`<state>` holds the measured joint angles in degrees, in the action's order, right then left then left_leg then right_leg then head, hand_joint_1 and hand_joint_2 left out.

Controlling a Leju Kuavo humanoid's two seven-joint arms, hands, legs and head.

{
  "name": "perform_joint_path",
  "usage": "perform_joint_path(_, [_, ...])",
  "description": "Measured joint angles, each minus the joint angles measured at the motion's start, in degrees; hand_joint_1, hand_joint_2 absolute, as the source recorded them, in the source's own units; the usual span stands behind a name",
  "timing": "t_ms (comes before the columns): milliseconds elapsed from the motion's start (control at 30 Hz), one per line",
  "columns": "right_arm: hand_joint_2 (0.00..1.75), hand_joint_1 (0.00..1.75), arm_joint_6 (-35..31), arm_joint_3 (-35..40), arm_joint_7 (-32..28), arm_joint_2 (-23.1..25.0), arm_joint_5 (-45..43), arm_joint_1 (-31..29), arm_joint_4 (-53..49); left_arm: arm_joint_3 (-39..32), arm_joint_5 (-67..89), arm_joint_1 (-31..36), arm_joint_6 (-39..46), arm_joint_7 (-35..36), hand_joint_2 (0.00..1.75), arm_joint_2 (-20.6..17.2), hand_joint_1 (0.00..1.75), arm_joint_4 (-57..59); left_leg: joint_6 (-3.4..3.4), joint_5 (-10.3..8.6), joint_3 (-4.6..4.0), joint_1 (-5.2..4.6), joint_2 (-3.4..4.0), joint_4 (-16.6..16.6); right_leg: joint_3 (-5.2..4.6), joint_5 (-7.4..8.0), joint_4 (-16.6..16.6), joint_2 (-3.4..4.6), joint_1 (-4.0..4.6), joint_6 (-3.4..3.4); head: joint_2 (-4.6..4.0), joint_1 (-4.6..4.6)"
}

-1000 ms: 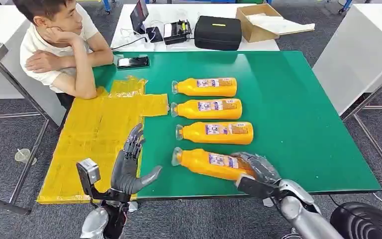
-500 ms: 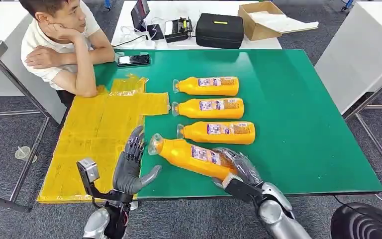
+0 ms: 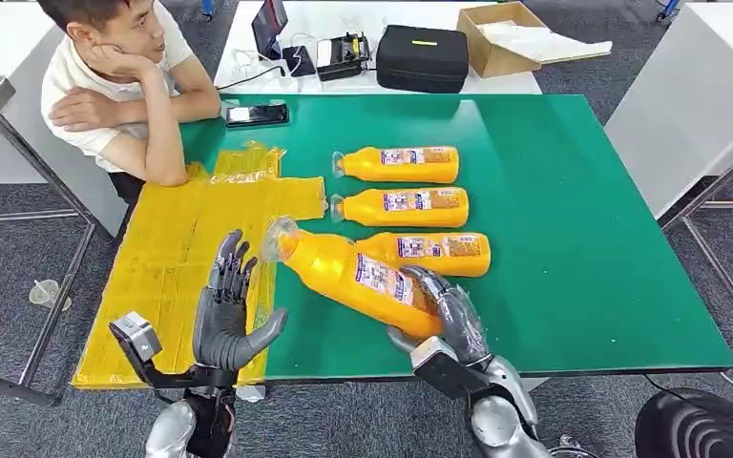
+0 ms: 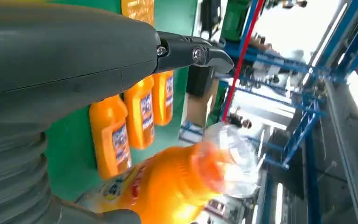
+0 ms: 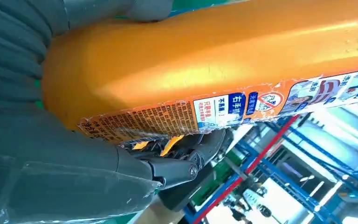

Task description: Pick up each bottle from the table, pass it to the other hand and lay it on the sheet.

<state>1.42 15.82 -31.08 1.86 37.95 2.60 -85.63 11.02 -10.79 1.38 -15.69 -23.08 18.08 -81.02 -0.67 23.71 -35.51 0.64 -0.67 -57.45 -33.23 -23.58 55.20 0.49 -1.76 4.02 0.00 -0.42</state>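
Bottle now higher, nearer left hand

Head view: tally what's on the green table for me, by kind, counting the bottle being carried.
Orange bottles lying on the green table: 3
Orange bottle held by the right hand: 1
Yellow sheet: 1
Phone: 1
Total: 6

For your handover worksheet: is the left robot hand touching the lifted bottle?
Apart. The head view shows green table between the open left robot hand and the lifted bottle.
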Motion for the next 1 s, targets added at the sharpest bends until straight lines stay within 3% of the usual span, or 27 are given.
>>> perform_joint_path(200, [1.75,1.75,0.0,0.0,-0.3,1.4,-0.3,0.0,-0.1,0.0,-0.9,0.0,-0.9,0.4,1.75,0.0,0.0,0.3,0.0,0.0,0.0,-0.01,-0.01,0.0,0.02,0.01,0.0,0.0,-0.01,0.01,0.0,0.0])
perform_joint_path(533, [1.75,1.75,4.0,4.3,-3.2,4.2,-3.3,-4.6,4.5,2.3,-13.4,2.0,-10.8,4.3,1.75,-0.2,0.0,6.8,0.01,-0.01,-0.01,0.02,0.02,0.0,-0.02,0.01,0.0,0.01,0.01,0.01,0.0,0.0])
perform_joint_path(1000, [1.75,1.75,4.4,7.4,-3.4,5.6,-4.4,-6.4,9.0,4.3,-14.0,3.9,-11.1,4.0,1.75,-0.5,0.0,11.0,0.01,-0.01,-0.04,0.0,0.01,0.0,-0.03,0.01,0.0,0.0,0.0,0.01,0.0,0.0])
